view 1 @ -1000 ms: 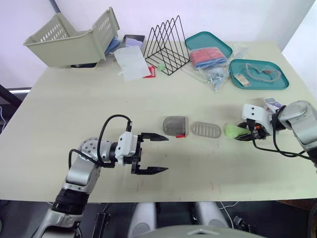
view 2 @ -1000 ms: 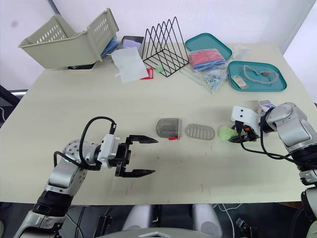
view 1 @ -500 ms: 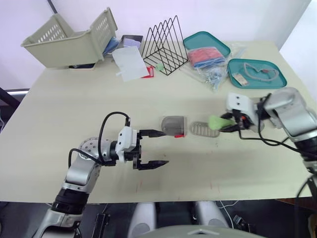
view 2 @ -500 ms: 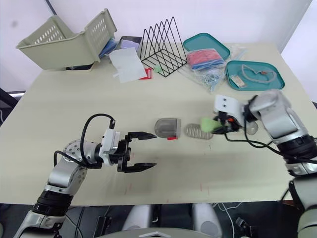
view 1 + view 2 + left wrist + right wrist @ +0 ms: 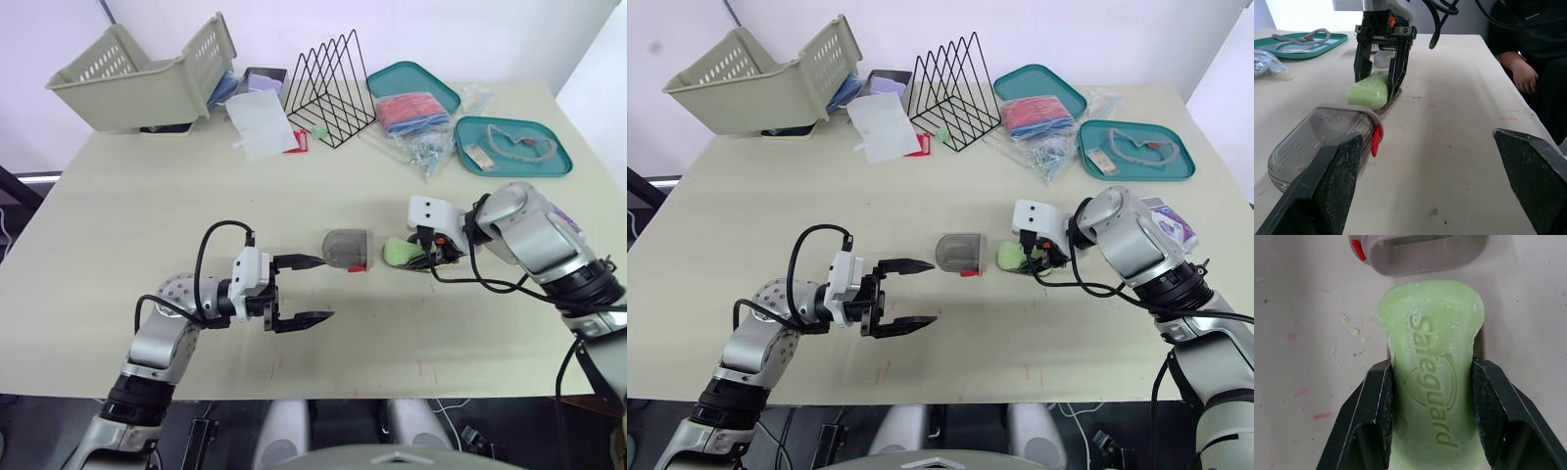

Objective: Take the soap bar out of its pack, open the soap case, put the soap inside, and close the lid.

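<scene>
My right gripper (image 5: 419, 253) is shut on the green soap bar (image 5: 1432, 357), holding it low over the ribbed base of the soap case (image 5: 1389, 99). The bar (image 5: 396, 252) points at the translucent grey lid (image 5: 345, 248) with its red latch, which lies on the table just left of it. The bar's tip nearly reaches the lid's open mouth (image 5: 1415, 254). My left gripper (image 5: 327, 287) is open and holds nothing; its far finger sits close to the lid's left side. A purple and white pack (image 5: 1173, 227) lies behind my right arm.
At the back stand a tilted beige basket (image 5: 137, 78), a black wire rack (image 5: 328, 88) and two teal trays (image 5: 509, 147) with a plastic bag between them. White paper (image 5: 263, 122) lies near the rack. A person in dark clothes (image 5: 1528, 54) sits at the table's end.
My right gripper has carried the soap leftward from the table's right side to the ribbed base beside the lid. The left gripper has edged slightly toward the lid.
</scene>
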Robot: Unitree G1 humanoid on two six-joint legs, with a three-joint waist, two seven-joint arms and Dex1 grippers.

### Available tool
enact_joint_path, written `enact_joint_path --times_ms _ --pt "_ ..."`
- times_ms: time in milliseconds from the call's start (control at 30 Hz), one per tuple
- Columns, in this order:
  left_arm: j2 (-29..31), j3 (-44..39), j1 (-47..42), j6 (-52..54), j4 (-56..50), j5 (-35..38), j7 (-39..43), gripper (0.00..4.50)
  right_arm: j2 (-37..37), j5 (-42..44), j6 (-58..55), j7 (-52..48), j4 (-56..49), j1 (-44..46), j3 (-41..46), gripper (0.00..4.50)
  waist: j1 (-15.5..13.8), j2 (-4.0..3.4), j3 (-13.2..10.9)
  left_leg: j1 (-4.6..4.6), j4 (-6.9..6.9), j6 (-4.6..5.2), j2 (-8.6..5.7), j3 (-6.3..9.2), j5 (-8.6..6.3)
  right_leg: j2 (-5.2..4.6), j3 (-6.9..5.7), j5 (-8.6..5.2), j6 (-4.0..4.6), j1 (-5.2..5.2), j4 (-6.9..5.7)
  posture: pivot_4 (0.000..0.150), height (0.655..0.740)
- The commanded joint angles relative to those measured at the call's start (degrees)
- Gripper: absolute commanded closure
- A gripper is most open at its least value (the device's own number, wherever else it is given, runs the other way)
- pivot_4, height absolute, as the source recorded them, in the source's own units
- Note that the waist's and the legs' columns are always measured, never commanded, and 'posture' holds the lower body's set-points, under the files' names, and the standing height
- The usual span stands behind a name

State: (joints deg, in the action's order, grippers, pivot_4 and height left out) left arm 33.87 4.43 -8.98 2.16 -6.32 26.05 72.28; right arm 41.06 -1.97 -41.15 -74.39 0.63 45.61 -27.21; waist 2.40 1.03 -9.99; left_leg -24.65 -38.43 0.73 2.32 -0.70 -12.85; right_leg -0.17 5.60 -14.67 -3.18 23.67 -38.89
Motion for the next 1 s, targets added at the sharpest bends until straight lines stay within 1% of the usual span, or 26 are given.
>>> enact_joint_path --times_ms 33,233,267,300,333,400,533,600,667,733,833,933,1000 --pt "0.5 -0.7 0.4 -1.0 -2.8 0.4 0.1 0.00 0.2 0.2 -0.4 0.1 -1.5 1.4 0.5 2.89 0.0 0.00 0.0 0.00 0.00 0.00 0.00 -0.01 0.00 0.00 0.00 0.00 0.00 0.00 0.00 0.150 0.7400" --pt "0.6 -0.6 0.9 -1.1 -3.1 0.3 0.1 0.00 -0.4 0.3 -0.7 0.4 -1.1 1.5 0.4 2.89 0.0 0.00 0.0 -0.02 0.00 0.00 0.00 0.00 0.00 0.00 0.00 0.00 0.00 0.00 0.02 0.150 0.7400" --pt "0.6 -0.6 0.9 -1.1 -3.2 0.4 0.1 0.00 -0.5 0.3 -0.4 0.6 -1.1 1.5 0.6 1.83 0.0 0.00 0.0 -0.02 0.01 0.00 0.00 0.00 0.00 0.00 0.00 0.00 0.00 0.00 0.02 0.150 0.7400" --pt "0.6 -0.6 1.0 -1.1 -3.2 0.4 0.1 0.00 -0.5 0.5 -0.7 0.4 -1.2 1.5 0.8 1.48 0.0 0.00 0.0 -0.02 0.00 0.00 0.00 0.00 0.00 0.00 0.00 0.00 0.00 0.00 0.02 0.150 0.7400" --pt "0.7 -0.6 1.0 -1.1 -3.2 0.3 0.1 0.00 -0.5 1.2 -1.5 0.0 -1.4 1.6 1.1 0.93 0.0 0.00 0.0 -0.02 0.00 0.00 0.00 0.00 0.00 0.00 0.00 0.00 0.00 0.00 0.02 0.150 0.7400" --pt "0.7 -0.6 0.9 -1.1 -3.0 0.3 0.1 0.00 -0.5 1.9 -2.2 -0.3 -1.7 1.7 1.5 0.03 0.0 0.00 0.0 -0.01 0.00 0.00 0.00 0.00 0.00 0.00 0.00 0.00 0.00 0.00 0.02 0.150 0.7400" --pt "0.7 -0.5 0.8 -1.2 -2.8 0.3 0.3 0.00 0.7 2.7 -1.1 -0.4 -2.4 1.6 3.0 0.03 0.0 0.00 0.0 -0.01 0.00 0.00 0.00 0.00 0.00 -0.01 0.00 0.00 0.00 0.00 0.02 0.150 0.7400" --pt "0.7 -0.5 0.8 -1.2 -2.8 0.2 0.4 0.00 1.0 4.7 -1.2 -0.3 -3.3 1.0 5.4 0.03 0.0 0.00 0.0 -0.02 0.01 0.00 0.00 0.00 0.00 -0.01 0.00 0.00 0.00 0.00 0.03 0.150 0.7400" --pt "0.8 -0.5 0.8 -1.4 -2.6 0.2 0.5 0.00 1.2 8.8 -0.2 0.1 -4.6 -1.4 10.7 0.03 -0.1 0.00 0.0 -0.02 0.01 0.00 0.00 0.00 0.00 -0.01 0.00 0.00 0.00 0.00 0.03 0.150 0.7400" --pt "0.9 -0.6 0.7 -1.4 -2.5 0.1 0.4 0.00 1.6 12.0 0.9 2.2 -5.7 -5.7 17.0 0.03 -0.3 0.02 0.0 -0.04 0.02 0.00 0.00 0.05 0.00 0.00 -0.02 -0.01 0.00 -0.01 0.06 0.150 0.7400" --pt "1.2 -0.8 0.3 -1.8 -2.1 -0.1 0.5 0.00 1.0 16.8 11.4 3.4 -7.6 -15.9 26.8 0.03 -0.8 0.04 0.0 -0.08 0.03 0.00 -0.05 0.15 0.00 -0.02 -0.08 -0.01 0.00 -0.07 0.10 0.150 0.7400" --pt "1.5 -0.9 -0.5 -2.4 -0.9 -0.4 0.8 0.00 -3.1 23.9 16.5 5.6 -10.6 -27.2 37.1 0.03 -0.7 0.04 0.0 -0.07 0.08 0.00 -0.06 0.13 0.00 -0.01 -0.06 -0.01 -0.01 -0.07 0.11 0.150 0.7400" --pt "1.6 -0.8 -1.7 -2.7 0.2 -0.6 1.0 0.00 -6.5 26.6 24.0 5.7 -12.7 -35.7 41.6 0.03 -0.6 0.04 0.0 -0.04 0.09 0.00 -0.05 0.17 0.00 0.04 -0.06 -0.01 0.00 -0.08 0.06 0.150 0.7400"
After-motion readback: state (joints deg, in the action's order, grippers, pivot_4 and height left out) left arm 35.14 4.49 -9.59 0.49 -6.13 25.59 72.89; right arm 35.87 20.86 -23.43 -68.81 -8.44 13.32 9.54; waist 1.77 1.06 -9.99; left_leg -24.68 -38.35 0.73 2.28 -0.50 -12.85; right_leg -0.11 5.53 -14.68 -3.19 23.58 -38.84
